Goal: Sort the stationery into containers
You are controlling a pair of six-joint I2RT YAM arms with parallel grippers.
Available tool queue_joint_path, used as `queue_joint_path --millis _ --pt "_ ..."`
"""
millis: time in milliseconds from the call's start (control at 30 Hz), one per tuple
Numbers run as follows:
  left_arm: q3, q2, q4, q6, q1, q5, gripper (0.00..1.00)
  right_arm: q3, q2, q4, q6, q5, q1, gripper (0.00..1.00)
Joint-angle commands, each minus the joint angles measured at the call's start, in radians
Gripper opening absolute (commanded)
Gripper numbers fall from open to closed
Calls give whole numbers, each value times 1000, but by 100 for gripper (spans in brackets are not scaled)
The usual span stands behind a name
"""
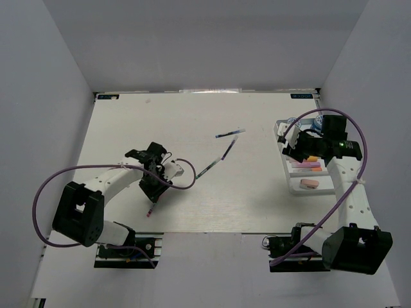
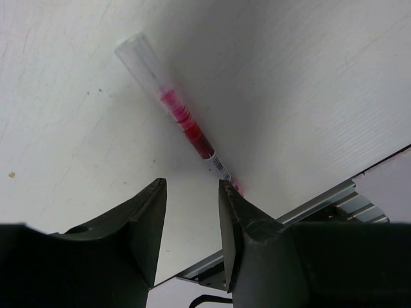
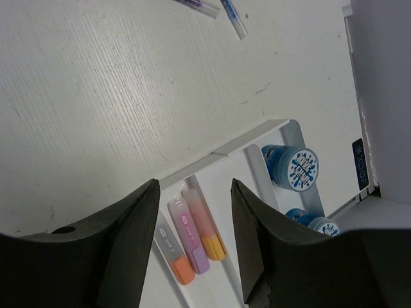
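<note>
A red pen [image 2: 183, 122] with a clear cap lies on the white table just beyond my left gripper [image 2: 191, 186], which is open and empty above its near end. In the top view the pen [image 1: 153, 206] pokes out below that gripper [image 1: 154, 185]. My right gripper [image 3: 192, 186] is open and empty over the white divided tray [image 3: 257, 135]. Three highlighters lie side by side in one compartment: orange-capped [image 3: 170, 247], pink-purple [image 3: 189, 234] and yellow-orange [image 3: 205, 221]. A pink eraser-like piece [image 1: 310, 185] lies in a nearer compartment.
Three dark pens [image 1: 230, 133], [image 1: 228, 149], [image 1: 207, 169] lie scattered mid-table; two show at the top of the right wrist view [image 3: 231, 13]. Blue round tubs [image 3: 292, 168] sit in the tray's far compartment. The table's metal front rail [image 2: 308, 205] runs close to the red pen.
</note>
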Motion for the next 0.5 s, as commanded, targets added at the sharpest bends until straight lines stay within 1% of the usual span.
queue_joint_path --millis 0,100,200,300,433,467 --pt "-5 13 50 -11 -35 -18 49 -16 -12 14 -5 5 9 54" --pt "0 56 73 -24 -60 -28 50 -23 -19 14 -16 12 12 54" --pt "4 106 88 -41 -71 -44 52 -26 -24 9 -36 24 15 54" --pt "9 159 97 -61 -71 -42 52 -26 -32 -3 -57 33 16 53" --pt "-8 174 134 -77 -71 -36 48 -31 -42 -12 -71 35 15 51" --pt "-14 180 139 -79 -71 -33 44 -29 -47 -17 -76 18 13 51"
